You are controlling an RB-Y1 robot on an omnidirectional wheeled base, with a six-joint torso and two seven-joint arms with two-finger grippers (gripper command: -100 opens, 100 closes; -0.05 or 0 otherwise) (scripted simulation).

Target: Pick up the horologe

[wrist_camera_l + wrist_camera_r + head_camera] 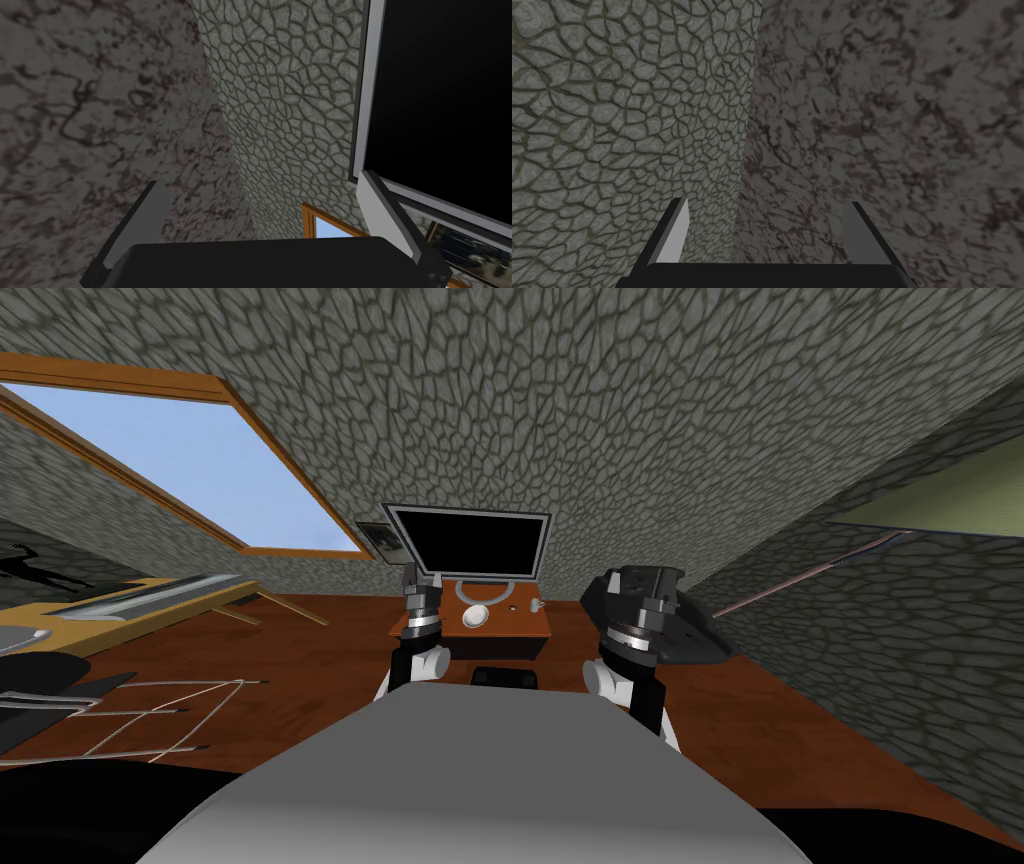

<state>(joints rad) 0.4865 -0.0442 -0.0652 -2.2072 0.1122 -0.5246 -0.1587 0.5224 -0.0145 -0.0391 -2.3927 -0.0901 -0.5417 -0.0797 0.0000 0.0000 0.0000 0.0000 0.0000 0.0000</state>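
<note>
The left fingers stand spread apart with nothing between them, pointing up, one of them just beside the edge of a dark-screened monitor. The horologe, which I take to be the small white rounded thing, lies on the brown tabletop in front of the monitor. It is near the left fingers, lower than their tips and on the side toward the right arm, not touched by them. The right fingers are also spread and empty, raised toward a stone wall, well apart from the horologe with the tabletop's edge between.
</note>
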